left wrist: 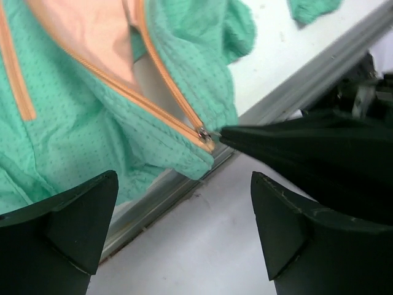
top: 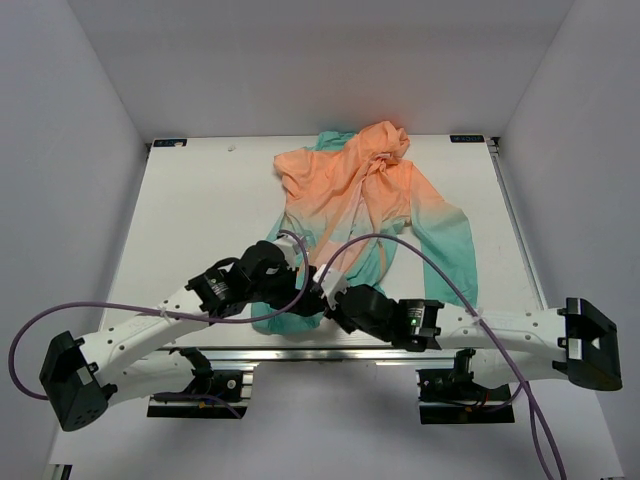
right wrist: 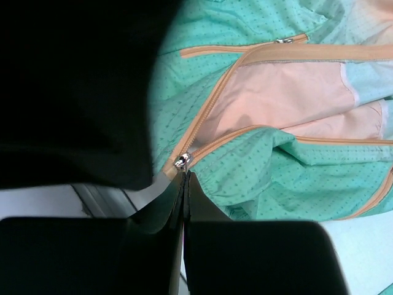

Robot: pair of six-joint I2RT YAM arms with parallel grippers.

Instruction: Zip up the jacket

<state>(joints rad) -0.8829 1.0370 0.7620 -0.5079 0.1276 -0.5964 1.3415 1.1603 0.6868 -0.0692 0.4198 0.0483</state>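
The jacket (top: pixel 360 190) lies wrinkled on the table (top: pixel 190 200), with its hem at the near edge between your 2 arms. It looks thin, light and very soft, so it will probably bunch and slide if you pull without pinning the hem. Its long axis runs from the teal hem (top: pixel 288 324) near you to the orange hood (top: pixel 385 140) at the far side. Take hold at the zipper slider (right wrist: pixel 181 162), where the 2 orange tracks meet. The right pincer (right wrist: pixel 184 179) is fully closed with its tips at the slider; I cannot tell whether it pinches the pull tab. The left pincer (left wrist: pixel 184 184) stands wide open and holds nothing.
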